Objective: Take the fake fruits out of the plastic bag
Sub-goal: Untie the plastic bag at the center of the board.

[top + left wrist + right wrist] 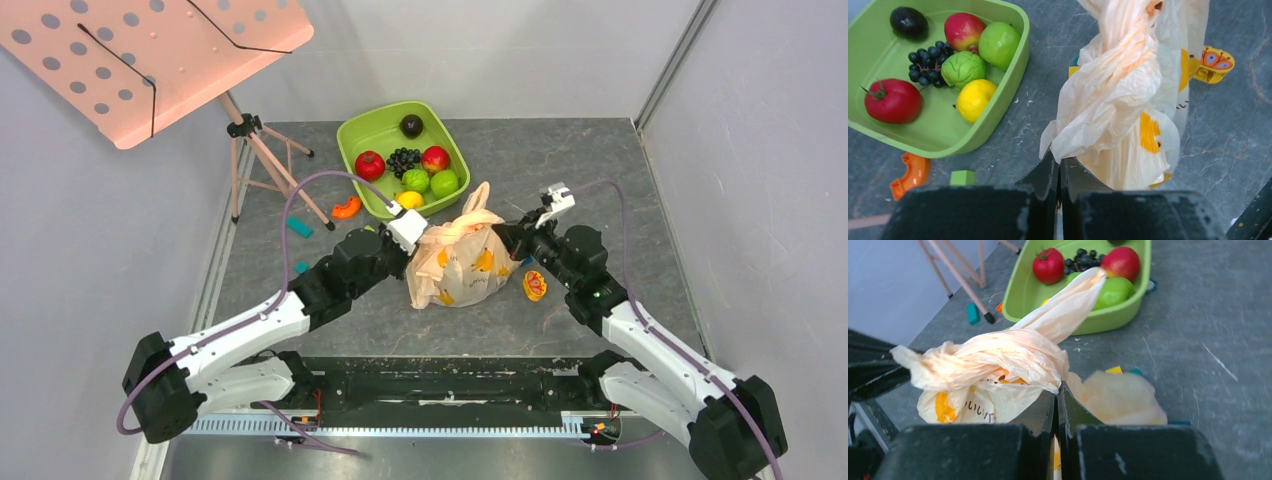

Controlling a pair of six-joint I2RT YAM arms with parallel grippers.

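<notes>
The left gripper (1058,167) fills the bottom of its wrist view, jaws pressed together on a fold of the plastic bag (1128,100), which rises from the tips toward 12 o'clock. The right gripper (1057,397) is likewise clamped tight, pinching bag film that bunches from its tips toward 10 o'clock. From above, the bag stands mid-table, the left gripper at its 10 o'clock, the right at its 2 o'clock. A green tub (385,130) of fruit sits at the bag's 11 o'clock, a yellow butterfly toy (535,286) at 4 o'clock.
</notes>
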